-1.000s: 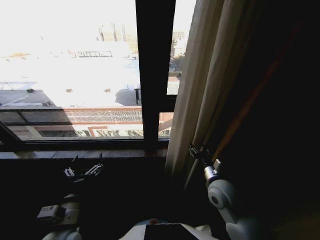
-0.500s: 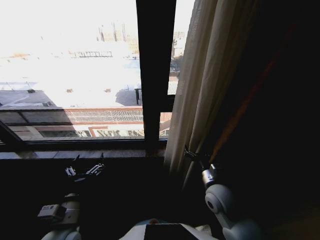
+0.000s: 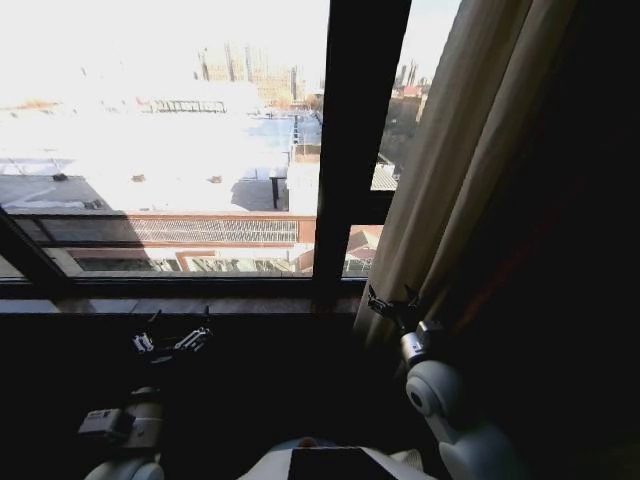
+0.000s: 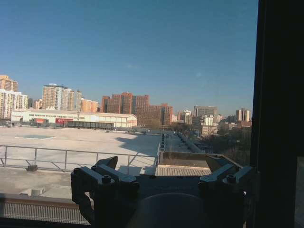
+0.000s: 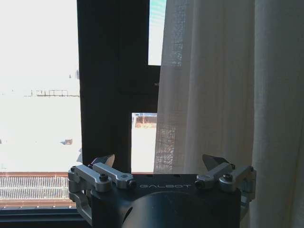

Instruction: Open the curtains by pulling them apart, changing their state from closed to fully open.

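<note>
Curtains (image 3: 470, 160) bunched at right of frame, cream pleats hanging from upper right down to lower centre-right, just right of the black window frame bar (image 3: 355, 150). Right tool (image 3: 392, 305) sits at the curtain's lower edge, fingers spread wide (wrist view shows fabric ahead, nothing between them). Left tool (image 3: 170, 338) lower left below the sill (image 3: 170, 305), fingers apart, holding nothing, facing the glass.
</note>
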Robot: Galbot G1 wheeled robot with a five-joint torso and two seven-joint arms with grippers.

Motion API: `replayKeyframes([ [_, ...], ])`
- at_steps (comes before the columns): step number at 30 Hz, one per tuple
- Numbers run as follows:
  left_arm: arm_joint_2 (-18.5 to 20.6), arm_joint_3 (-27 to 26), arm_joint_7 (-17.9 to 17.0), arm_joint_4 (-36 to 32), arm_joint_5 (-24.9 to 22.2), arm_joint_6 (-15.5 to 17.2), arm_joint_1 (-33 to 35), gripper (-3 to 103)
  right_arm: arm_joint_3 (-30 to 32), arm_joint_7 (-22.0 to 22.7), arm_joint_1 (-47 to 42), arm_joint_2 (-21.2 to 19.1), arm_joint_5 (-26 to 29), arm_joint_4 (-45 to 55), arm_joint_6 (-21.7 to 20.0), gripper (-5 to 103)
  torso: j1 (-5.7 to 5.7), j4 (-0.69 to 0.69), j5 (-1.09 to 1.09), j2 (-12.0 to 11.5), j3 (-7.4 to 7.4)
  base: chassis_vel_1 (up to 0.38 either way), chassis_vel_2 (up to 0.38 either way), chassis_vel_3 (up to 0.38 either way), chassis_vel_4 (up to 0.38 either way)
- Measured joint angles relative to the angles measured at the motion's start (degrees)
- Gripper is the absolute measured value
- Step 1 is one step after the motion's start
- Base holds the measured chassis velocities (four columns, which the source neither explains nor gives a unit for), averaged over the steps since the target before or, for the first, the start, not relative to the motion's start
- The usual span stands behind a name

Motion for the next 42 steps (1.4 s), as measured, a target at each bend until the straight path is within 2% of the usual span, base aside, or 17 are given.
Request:
replayKeyframes([
  [4, -0.3, 0.0, 0.2, 0.0, 0.1, -0.1, 0.3, 100, 0.3, 0.9, 4.0, 0.1, 2.6, -3.7, 0.0, 100, 0.0, -0.01, 0.07, 0.0, 0.01, -0.011, -0.012, 0.018, 0.012],
  [13, -0.2, 0.0, 0.2, 0.0, 1.4, -0.2, 0.7, 100, -0.4, 0.9, 14.4, 1.2, 4.8, -14.4, 0.6, 100, 0.0, 0.0, -0.03, 0.0, 0.01, -0.008, -0.014, 0.016, 0.009],
  [23, 2.2, 0.4, 0.0, 0.3, 1.4, 1.3, -0.4, 100, -2.3, 1.0, 25.9, 2.6, 4.1, -25.9, 1.9, 100, 0.0, -0.01, 0.01, 0.0, 0.01, 0.0, 0.0, 0.0, 0.0],
  [25, 2.3, 0.3, 0.0, 0.3, 1.3, 1.4, -0.5, 100, -2.6, 1.0, 26.9, 2.7, 3.6, -27.0, 2.1, 103, 0.0, 0.0, 0.0, 0.0, 0.02, 0.0, 0.0, 0.0, 0.0],
  [28, 1.7, 0.5, 0.0, 0.2, 1.1, 1.5, 0.1, 100, -3.4, 1.6, 29.0, 3.0, 3.1, -29.1, 2.7, 89, 0.0, 0.01, 0.0, 0.0, 0.0, 0.0, 0.0, 0.0, 0.0],
  [31, 1.3, 0.6, 0.0, 0.1, 1.2, 1.3, 0.4, 100, -3.6, 1.8, 29.3, 3.0, 3.1, -29.3, 2.8, 84, 0.0, 0.0, 0.0, 0.0, 0.0, 0.0, 0.0, 0.0, 0.0],
  [32, 1.2, 0.6, 0.0, 0.0, 1.2, 1.2, 0.5, 100, -3.6, 1.8, 29.3, 3.0, 3.0, -29.3, 2.9, 79, 0.0, 0.0, 0.01, 0.0, 0.0, 0.0, 0.0, 0.0, 0.0],
  [34, 1.2, 0.6, 0.0, 0.0, 1.2, 1.1, 0.5, 100, -3.6, 1.8, 29.3, 2.9, 3.0, -29.3, 2.9, 79, 0.0, 0.0, 0.01, 0.0, 0.0, 0.0, 0.0, 0.0, 0.0],
  [35, 1.1, 0.5, 0.0, 0.0, 1.2, 1.1, 0.5, 100, -3.6, 1.8, 29.3, 2.8, 3.0, -29.2, 2.9, 68, 0.0, 0.0, 0.01, 0.0, 0.0, 0.0, 0.0, 0.0, 0.0],
  [37, 1.1, 0.5, 0.0, 0.0, 1.3, 1.1, 0.5, 100, -3.6, 1.9, 29.1, 2.7, 3.0, -29.0, 3.0, 57, 0.0, 0.0, 0.01, 0.0, 0.0, 0.0, 0.0, 0.0, 0.0],
  [39, 1.1, 0.5, 0.0, 0.0, 1.3, 1.1, 0.4, 100, -3.6, 1.9, 29.1, 2.8, 3.0, -29.0, 3.0, 57, 0.0, 0.0, 0.01, 0.0, 0.0, 0.0, 0.0, 0.0, 0.0],
  [42, 1.0, 0.4, 0.0, 0.2, 1.3, 1.0, 0.3, 100, -3.6, 2.3, 29.0, 3.0, 3.2, -29.0, 3.0, 39, 0.0, 0.0, 0.01, 0.0, 0.0, 0.0, 0.0, 0.0, 0.0],
])
